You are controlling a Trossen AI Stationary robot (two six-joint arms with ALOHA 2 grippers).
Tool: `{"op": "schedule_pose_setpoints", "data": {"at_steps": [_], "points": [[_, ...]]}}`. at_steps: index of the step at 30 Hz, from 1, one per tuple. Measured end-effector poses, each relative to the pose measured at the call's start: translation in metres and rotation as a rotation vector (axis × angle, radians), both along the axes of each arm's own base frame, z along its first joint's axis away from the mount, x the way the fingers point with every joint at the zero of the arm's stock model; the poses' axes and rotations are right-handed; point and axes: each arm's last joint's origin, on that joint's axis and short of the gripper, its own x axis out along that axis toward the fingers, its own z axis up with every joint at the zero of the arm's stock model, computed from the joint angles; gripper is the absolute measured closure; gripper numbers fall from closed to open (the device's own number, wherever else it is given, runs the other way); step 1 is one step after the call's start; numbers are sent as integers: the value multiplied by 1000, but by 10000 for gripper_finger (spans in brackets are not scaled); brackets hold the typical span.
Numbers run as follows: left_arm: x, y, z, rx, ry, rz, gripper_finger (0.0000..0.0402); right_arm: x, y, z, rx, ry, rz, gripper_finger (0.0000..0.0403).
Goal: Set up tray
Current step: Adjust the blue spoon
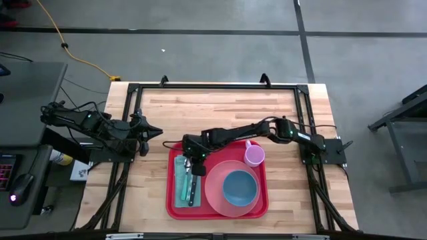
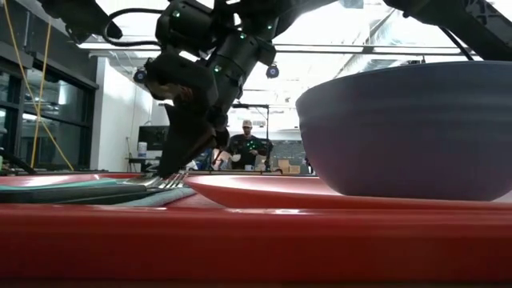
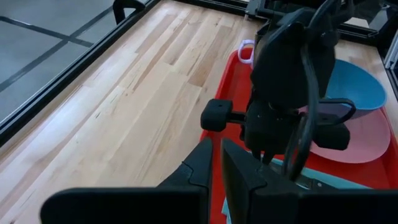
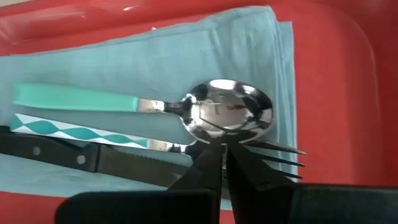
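Observation:
The red tray (image 1: 172,200) lies at the table's near middle. On its left part a light blue napkin (image 4: 186,56) carries a teal-handled spoon (image 4: 230,112), a fork (image 4: 81,132) with a patterned handle and a black-handled knife (image 4: 62,155), side by side. A pink plate (image 1: 213,193) with a blue bowl (image 1: 240,188) fills the tray's right part, and a pink cup (image 1: 253,155) stands at its far right corner. My right gripper (image 4: 222,163) is shut, its tips down at the fork's neck. My left gripper (image 1: 152,131) hovers shut over bare table left of the tray. My right gripper's shut fingertips (image 2: 170,172) come down slanting from above and from the table's right onto the fork's neck (image 4: 186,148), just behind the tines (image 4: 283,158) and beside the spoon's bowl. The fingers hide the spot, so I cannot tell whether they touch. The fork lies flat on the napkin.
Black frame rails (image 1: 213,87) run along the table's far and side edges. Bare wood lies between the tray and the far rail. Beyond the table, in the low view, a person (image 2: 246,144) stands far off in the room.

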Motion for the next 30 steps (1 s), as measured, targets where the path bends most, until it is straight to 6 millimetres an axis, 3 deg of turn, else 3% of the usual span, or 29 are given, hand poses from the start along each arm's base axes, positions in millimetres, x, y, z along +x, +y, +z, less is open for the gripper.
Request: {"op": "schedule_pose_setpoints", "data": {"at_steps": [12, 30], "points": [[0, 0, 0, 9, 6, -17, 341, -4, -3, -9, -5, 41, -9, 403], [0, 0, 0, 11, 9, -23, 341, 8, -3, -1, 41, -94, -20, 403]]}}
